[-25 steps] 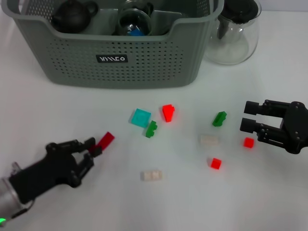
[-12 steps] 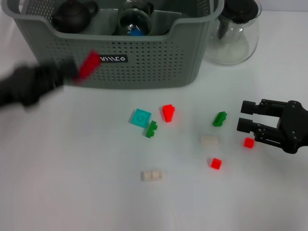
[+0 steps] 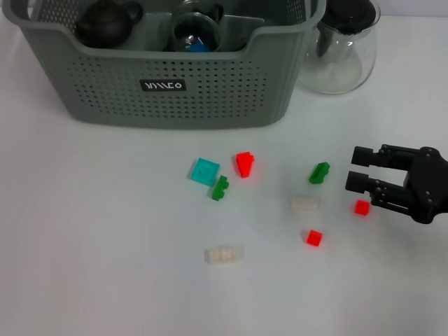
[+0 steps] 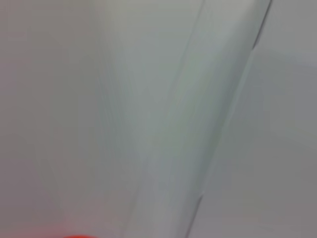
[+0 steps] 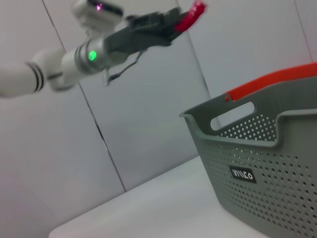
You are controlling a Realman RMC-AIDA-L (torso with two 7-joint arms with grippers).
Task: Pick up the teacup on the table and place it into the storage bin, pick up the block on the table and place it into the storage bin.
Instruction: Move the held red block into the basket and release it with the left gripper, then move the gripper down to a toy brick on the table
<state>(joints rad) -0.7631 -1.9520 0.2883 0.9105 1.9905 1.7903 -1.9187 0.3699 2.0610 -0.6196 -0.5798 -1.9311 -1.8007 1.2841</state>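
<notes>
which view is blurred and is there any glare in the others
Left wrist view: smeared throughout, only pale streaks and a red sliver at one edge. Head view: sharp, evenly lit, soft shadows under the blocks, reflections on the glass teapot. Right wrist view: fairly clear, the left hand holding a red block above the storage bin.

storage bin (image 3: 210,91): grey-green, perforated, upright on table | red block (image 5: 190,14): raised high, held in left gripper (image 5: 173,22)
</notes>
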